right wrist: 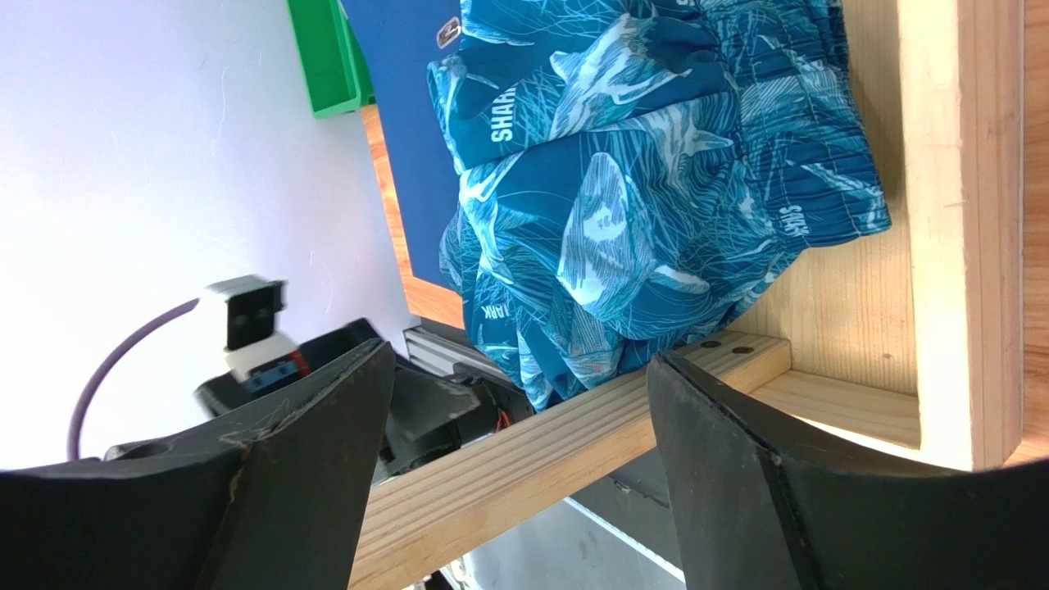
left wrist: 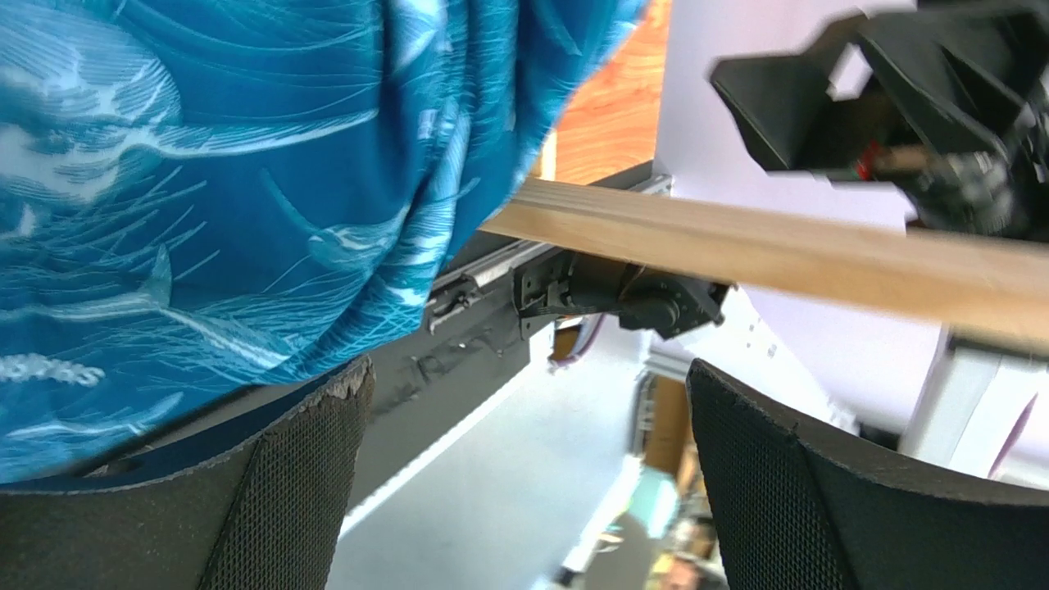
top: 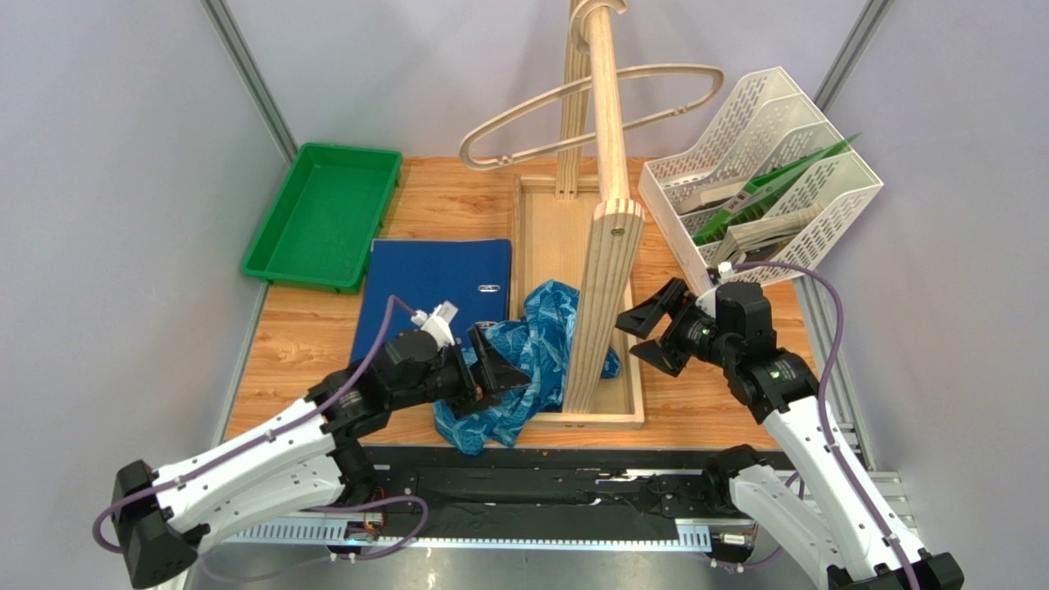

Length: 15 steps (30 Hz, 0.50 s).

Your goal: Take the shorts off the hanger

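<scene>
Wooden table (top: 308, 357) under everything; at its centre a tall wooden stand (top: 606, 264), base tray reaching toward 6 o'clock. Main hazard here: right gripper (top: 634, 338), jaws spread wide on nothing, close at 3 o'clock of the upright plank. A careless swing there is likely to knock the stand and set its load rocking. Dark-blue binder (top: 431, 285) flat at 9 o'clock of the tray, at risk only from fabric dragged across it.

Hanger (top: 719, 84) up at 12 o'clock on the stand's top, bare of cloth. Long axis roughly 8 to 2 o'clock in the overhead view, right end higher in the picture; hook curled over the stand's top bar. Liable to slip off only with a jolt to the stand.

Shorts (top: 536, 344) off the hanger, heaped at 6 o'clock of the stand, draped over the tray's left rim, partly inside, partly on the table. Long axis of the heap about 1 to 7 o'clock; waistband direction impossible to tell in the crumple. Task judged as good as done.

Left gripper (top: 507, 369) at 9 o'clock of the heap, jaws fully apart, gripping nothing, fabric lying beyond the fingers in the wrist view. Risk: a fold catching on a pad during withdrawal and hauling the heap toward the near edge.
</scene>
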Each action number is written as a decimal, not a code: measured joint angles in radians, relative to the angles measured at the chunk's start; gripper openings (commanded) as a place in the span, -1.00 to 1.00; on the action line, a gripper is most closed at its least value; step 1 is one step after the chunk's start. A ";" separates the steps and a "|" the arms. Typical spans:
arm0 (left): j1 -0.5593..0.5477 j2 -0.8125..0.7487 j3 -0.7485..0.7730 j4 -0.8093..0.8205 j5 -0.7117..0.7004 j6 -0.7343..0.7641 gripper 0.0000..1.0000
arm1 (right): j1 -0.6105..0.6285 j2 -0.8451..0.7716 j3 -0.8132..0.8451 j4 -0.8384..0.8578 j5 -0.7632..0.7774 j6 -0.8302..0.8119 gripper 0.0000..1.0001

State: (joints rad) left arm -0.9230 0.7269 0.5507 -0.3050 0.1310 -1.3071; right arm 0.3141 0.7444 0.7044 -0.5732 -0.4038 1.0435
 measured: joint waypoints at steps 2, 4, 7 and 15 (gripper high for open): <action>-0.006 0.052 0.008 -0.007 -0.003 -0.063 0.99 | -0.002 0.000 -0.004 0.002 0.000 0.004 0.59; -0.020 0.141 0.040 -0.020 -0.010 -0.125 0.99 | -0.002 -0.002 -0.004 0.004 -0.001 0.006 0.59; -0.053 0.234 0.078 -0.027 -0.029 -0.195 0.99 | -0.002 -0.013 -0.004 0.003 -0.001 0.007 0.58; -0.089 0.374 0.116 -0.036 -0.114 -0.420 0.99 | -0.002 -0.067 -0.005 0.002 0.002 0.012 0.58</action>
State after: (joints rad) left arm -1.0115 1.1007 0.6670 -0.3408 0.0170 -1.7267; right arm 0.3126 0.6777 0.6998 -0.5716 -0.4019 1.0557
